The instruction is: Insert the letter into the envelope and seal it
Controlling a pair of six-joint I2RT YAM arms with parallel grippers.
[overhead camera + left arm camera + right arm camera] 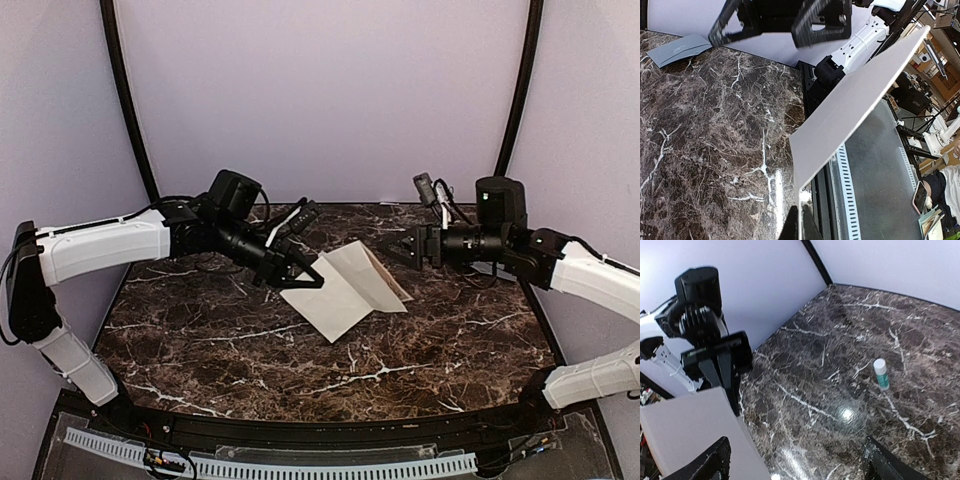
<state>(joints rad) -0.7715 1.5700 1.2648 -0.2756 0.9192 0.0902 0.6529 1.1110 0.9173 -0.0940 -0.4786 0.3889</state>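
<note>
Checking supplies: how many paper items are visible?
2: the folded cream paper letter held in the left claw; the flat slate-grey paper envelope lying on the marble table.

1. The letter [345,285]: pale cream sheet, creased down its middle, its far-right side showing tan; held clear of the table [200,340] over its middle, tilted, one edge pinched in the left hand [308,276]
2. The envelope [680,49]: slate-grey with a faint pale emblem, lying flat on the table, right at one edge
</note>
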